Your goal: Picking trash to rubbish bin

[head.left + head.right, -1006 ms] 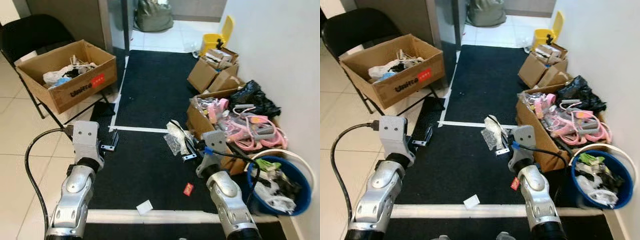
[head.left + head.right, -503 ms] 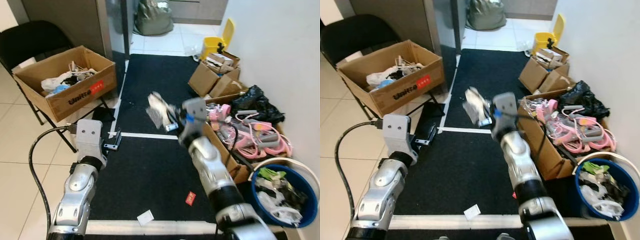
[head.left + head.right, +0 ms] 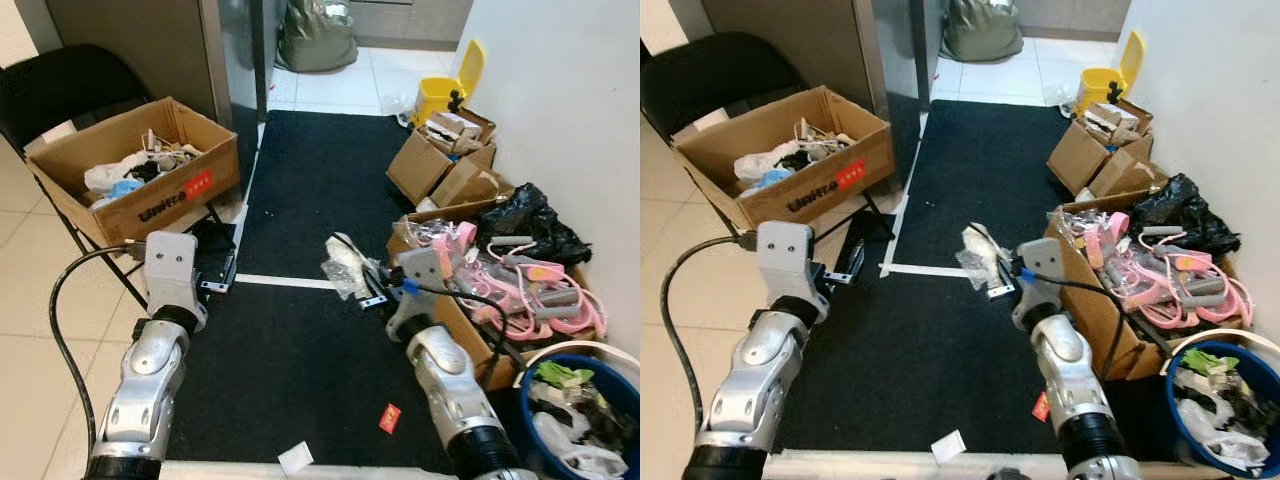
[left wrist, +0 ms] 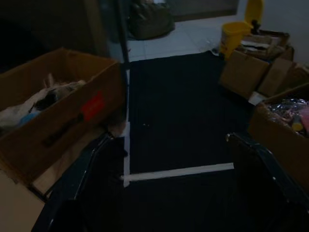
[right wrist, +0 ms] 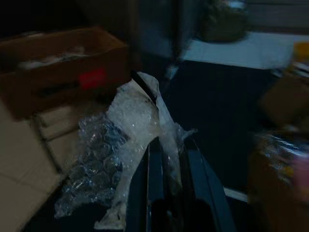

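1. Looking down from the left eye: right gripper point(image 3: 368, 287) drawn back again from its forward reach of half a second ago, now low over the black mat point(image 3: 300, 340), clamped on a crumpled piece of bubble wrap point(image 3: 343, 268). Long axis of the wrap roughly upright, tilted away from the gripper toward the robot's left. Left gripper point(image 3: 213, 276) holding nothing, hovering beside the white tape line point(image 3: 280, 282), about as before. On the mat near the robot, a red scrap point(image 3: 389, 417) and a white scrap point(image 3: 295, 458). Blue bin point(image 3: 592, 385) at the right, already full of mixed rubbish.

2. Seen from the right eye: brown box on the chair point(image 3: 790, 160) holding cables and crumpled plastic; open carton by the wall point(image 3: 1110, 300) stuffed with pink hangers point(image 3: 1180, 280); black bag point(image 3: 1185, 215) behind it; smaller cartons point(image 3: 1100, 150) and a yellow bin point(image 3: 1110, 75) farther back.

3. Peering along the left wrist: two black fingers point(image 4: 82, 179) spread wide, nothing between them, dark mat and tape line beyond, brown box to one side.

4. Peering along the right wrist: fingers point(image 5: 154, 188) narrowed onto the thin tail of the bubble wrap, bulk of it bunched beyond and beside the tips; picture dark and blurred.
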Motion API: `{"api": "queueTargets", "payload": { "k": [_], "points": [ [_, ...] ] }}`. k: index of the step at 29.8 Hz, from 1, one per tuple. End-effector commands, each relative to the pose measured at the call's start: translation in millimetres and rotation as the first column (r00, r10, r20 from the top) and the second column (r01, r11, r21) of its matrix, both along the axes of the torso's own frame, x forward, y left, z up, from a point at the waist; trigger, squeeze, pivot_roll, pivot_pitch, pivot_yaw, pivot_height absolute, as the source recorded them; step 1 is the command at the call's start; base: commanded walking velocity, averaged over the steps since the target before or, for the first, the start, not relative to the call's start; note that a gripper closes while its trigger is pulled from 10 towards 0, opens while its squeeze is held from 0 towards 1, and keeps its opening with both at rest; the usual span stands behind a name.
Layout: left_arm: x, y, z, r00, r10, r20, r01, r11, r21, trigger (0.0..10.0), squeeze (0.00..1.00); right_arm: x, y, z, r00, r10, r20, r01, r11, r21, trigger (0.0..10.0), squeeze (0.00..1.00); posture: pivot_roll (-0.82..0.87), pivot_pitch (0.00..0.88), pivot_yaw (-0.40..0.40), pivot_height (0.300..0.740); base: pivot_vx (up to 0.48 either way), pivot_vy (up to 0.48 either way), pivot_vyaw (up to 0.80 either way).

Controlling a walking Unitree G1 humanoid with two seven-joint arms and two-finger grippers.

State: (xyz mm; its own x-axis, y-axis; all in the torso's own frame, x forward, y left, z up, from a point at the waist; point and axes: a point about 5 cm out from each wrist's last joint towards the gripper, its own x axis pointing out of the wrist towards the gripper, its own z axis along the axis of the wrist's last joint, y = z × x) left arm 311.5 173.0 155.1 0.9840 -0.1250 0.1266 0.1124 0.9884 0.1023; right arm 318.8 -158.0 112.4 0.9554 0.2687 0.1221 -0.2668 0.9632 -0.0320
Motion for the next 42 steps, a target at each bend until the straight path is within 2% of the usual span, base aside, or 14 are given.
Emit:
{"api": "queueTargets", "payload": {
  "k": [1,3,4,8,12,17,22,27,29,30,33,34,38,42],
  "points": [
    [7.6,21.3,11,0.999,0.025,0.032,-0.027,0.999,0.039,10.0,0.0,-5.9,-10.0,-5,0.999,-0.038,-0.02,0.038,0.999,0.013,10.0,0.0,0.03,0.144,0.02,0.74,0.311,0.0,0.0],
    [15.2,37.8,24,0.997,0.05,0.059,-0.054,0.997,0.061,10.0,0.0,-5.9,-8.6,-6,0.999,-0.033,-0.02,0.033,0.999,0.013,10.0,0.0,0.03,0.144,0.02,0.74,0.311,0.0,0.0],
    [15.2,37.8,24,0.997,0.05,0.059,-0.054,0.997,0.061,10.0,0.0,-5.9,-8.6,-6,0.999,-0.033,-0.02,0.033,0.999,0.013,10.0,0.0,0.03,0.144,0.02,0.74,0.311,0.0,0.0],
    [23.4,59.8,41,0.992,0.08,0.094,-0.088,0.992,0.09,10.0,0.0,-5.6,-2.2,-4,1.0,-0.014,-0.02,0.014,1.0,0.01,10.0,0.0,0.05,0.142,0.02,0.74,0.311,0.0,0.0],
    [26.2,67.1,48,0.991,0.08,0.108,-0.092,0.989,0.112,10.0,0.0,-5.3,1.3,-3,1.0,-0.003,-0.016,0.003,1.0,0.007,10.0,0.0,0.05,0.141,0.021,0.74,0.312,0.0,0.0],
    [27.0,68.7,50,0.991,0.079,0.111,-0.092,0.989,0.119,10.0,0.0,-5.4,2.2,-2,1.0,-0.001,-0.015,0.001,1.0,0.007,10.0,0.0,0.05,0.141,0.02,0.74,0.314,0.0,0.0],
    [25.4,59.4,40,0.994,0.048,0.1,-0.058,0.992,0.109,10.0,0.0,-7.1,0.8,-1,1.0,-0.002,-0.017,0.002,1.0,0.008,10.0,0.0,0.05,0.141,0.017,0.74,0.312,0.0,0.0],
    [19.6,43.2,27,0.997,0.018,0.074,-0.023,0.998,0.065,10.0,0.0,-8.4,1.5,0,1.0,0.001,-0.018,0.0,1.0,0.024,10.0,0.0,0.05,0.144,0.015,0.74,0.311,0.0,0.0],
    [13.8,30.0,17,0.999,-0.004,0.051,0.003,0.999,0.037,10.0,0.0,-8.9,3.3,0,1.0,0.006,-0.023,-0.005,0.999,0.048,10.0,0.0,0.05,0.144,0.014,0.74,0.311,0.0,0.0],
    [13.8,30.0,17,0.999,-0.004,0.051,0.003,0.999,0.037,10.0,0.0,-8.9,3.3,0,1.0,0.006,-0.023,-0.005,0.999,0.048,10.0,0.0,0.05,0.144,0.014,0.74,0.311,0.0,0.0],
    [-3.6,1.7,-11,1.0,-0.022,-0.014,0.022,0.999,-0.043,10.0,0.0,-9.6,9.6,2,1.0,0.016,-0.02,-0.015,0.998,0.064,10.0,0.0,0.05,0.146,0.009,0.74,0.311,0.0,0.0],
    [-3.6,1.7,-11,1.0,-0.022,-0.014,0.022,0.999,-0.043,10.0,0.0,-9.6,9.6,2,1.0,0.016,-0.02,-0.015,0.998,0.064,10.0,0.0,0.05,0.146,0.009,0.74,0.311,0.0,0.0],
    [-16.1,-17.8,-26,0.998,-0.028,-0.054,0.022,0.994,-0.104,10.0,0.0,-10.9,18.4,3,0.998,0.051,-0.027,-0.048,0.994,0.096,10.0,0.0,0.05,0.147,-0.002,0.74,0.307,0.0,0.0],
    [-18.2,-20.6,-27,0.998,-0.026,-0.057,0.019,0.993,-0.116,10.0,0.0,-11.5,20.6,3,0.998,0.061,-0.023,-0.058,0.993,0.102,10.0,0.0,0.05,0.146,-0.006,0.74,0.311,0.0,0.0]
  ]
}}
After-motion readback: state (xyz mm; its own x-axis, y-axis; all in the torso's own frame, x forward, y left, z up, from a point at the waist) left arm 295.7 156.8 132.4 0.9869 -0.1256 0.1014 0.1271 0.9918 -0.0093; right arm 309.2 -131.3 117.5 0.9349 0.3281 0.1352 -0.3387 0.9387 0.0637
